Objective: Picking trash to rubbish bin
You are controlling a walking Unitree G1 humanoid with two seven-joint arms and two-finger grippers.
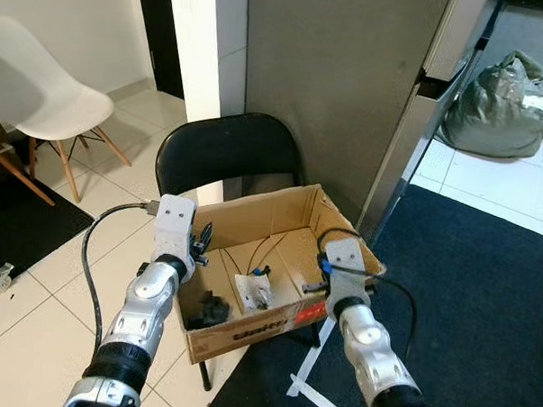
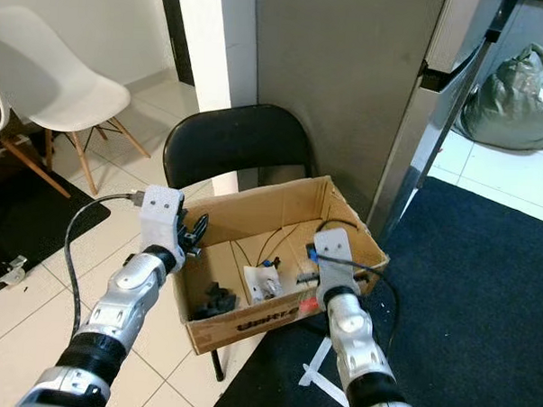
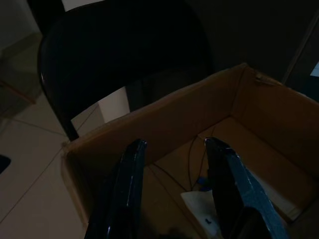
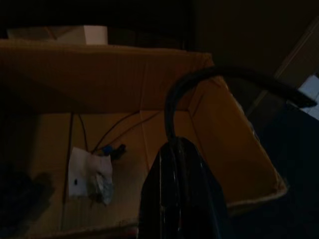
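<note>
Trash lies inside an open cardboard box that serves as the bin and rests on the seat of a black folding chair. On the box floor sit a crumpled white wrapper near the middle, a dark crumpled lump at about 8 o'clock from it in the near left corner, and thin black wires with a small blue piece looping toward 12 o'clock.

Over the box's left rim, at about 9 o'clock from the wrapper, hangs the left gripper; its wrist view shows the two black fingers spread apart with nothing between them, pointing nearly level over the box. At about 3 o'clock from the wrapper, over the near right rim, is the right gripper. In its dark wrist view the fingers read as one black mass, seemingly pressed together, with a black cable arching above them; I cannot tell whether anything is pinched there.

Around the chair: a white pillar at 12 o'clock, a grey cabinet side at 1 o'clock, a white shell chair at 10 o'clock, a tied grey-green bag at 2 o'clock, dark blue carpet at 3 o'clock.
</note>
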